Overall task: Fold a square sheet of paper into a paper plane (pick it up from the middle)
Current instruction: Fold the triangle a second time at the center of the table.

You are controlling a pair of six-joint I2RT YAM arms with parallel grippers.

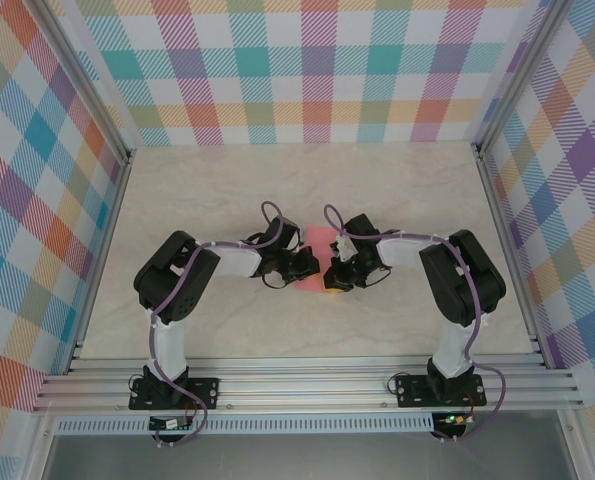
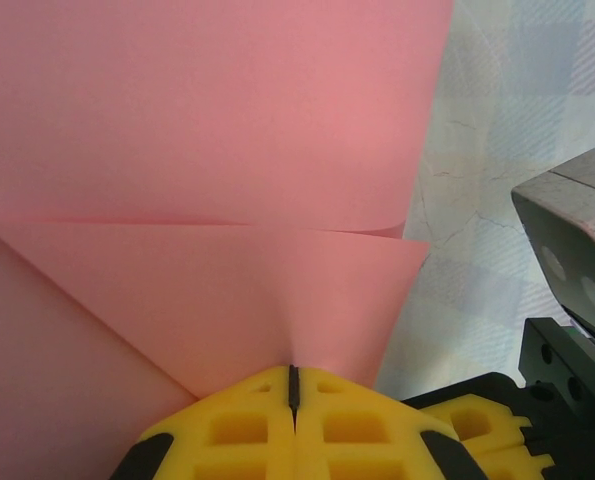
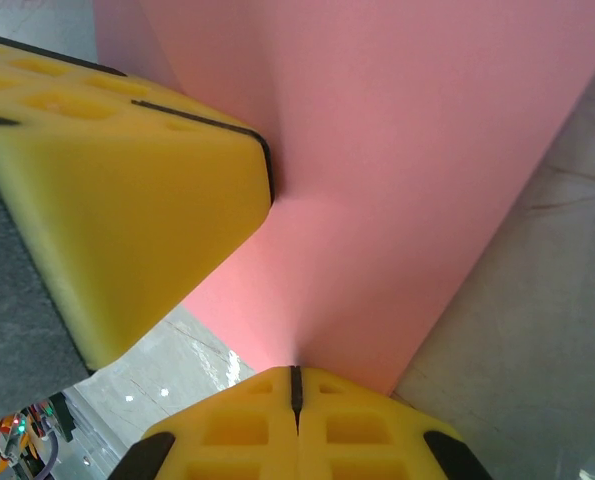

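Left gripper: my left gripper (image 2: 293, 388) is closed tight, yellow fingertips meeting on the near edge of the paper (image 2: 227, 120), which puckers into the pinch.
Right gripper: my right gripper (image 3: 296, 388) is clamped the same way, jaws pressed together with nothing but the pink sheet between them.
Paper: from above I see it at the middle of the table (image 1: 377, 190), between the two wrists and gripped by both.
Layers: on the left wrist camera I see one layer's edge running across the sheet, and a diagonal edge dropping toward my fingertips from the left.
Spacing: on the right wrist camera the left gripper's yellow fingers sit just up and left of the right's, on the same sheet.
Contact with table: the pale marbled top shows past the paper's edges, but I can't tell whether the sheet touches it.
Arms: both are bent inward, their wrists nearly meeting.
Walls (image 1: 307, 70): plaid panels on three sides.
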